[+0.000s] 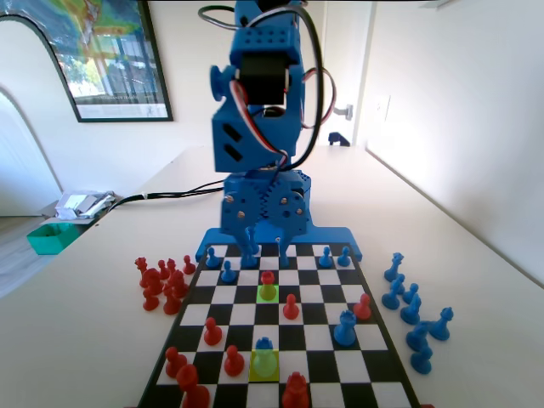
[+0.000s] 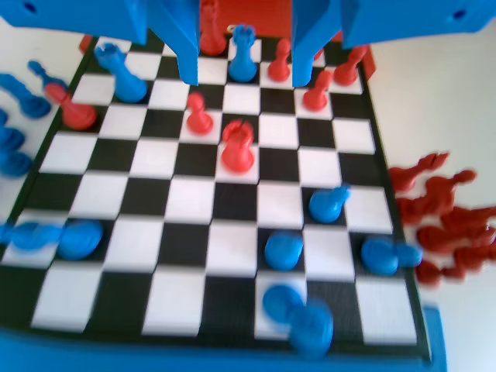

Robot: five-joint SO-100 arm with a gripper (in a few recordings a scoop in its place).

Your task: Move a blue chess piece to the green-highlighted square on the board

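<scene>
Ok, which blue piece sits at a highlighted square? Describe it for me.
In the fixed view, start at the board's near edge. Mid-board, one row in, a short blue piece stands at a highlighted square. The other highlighted square, farther off, holds a red rook.

Wrist view blurs the near blue pieces (image 2: 298, 318) (shapes unreadable).

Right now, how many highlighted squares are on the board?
2. The far highlighted square sits farther up, under a red piece; the near highlighted square lies closer to the fixed camera, under a short blue piece.
</scene>
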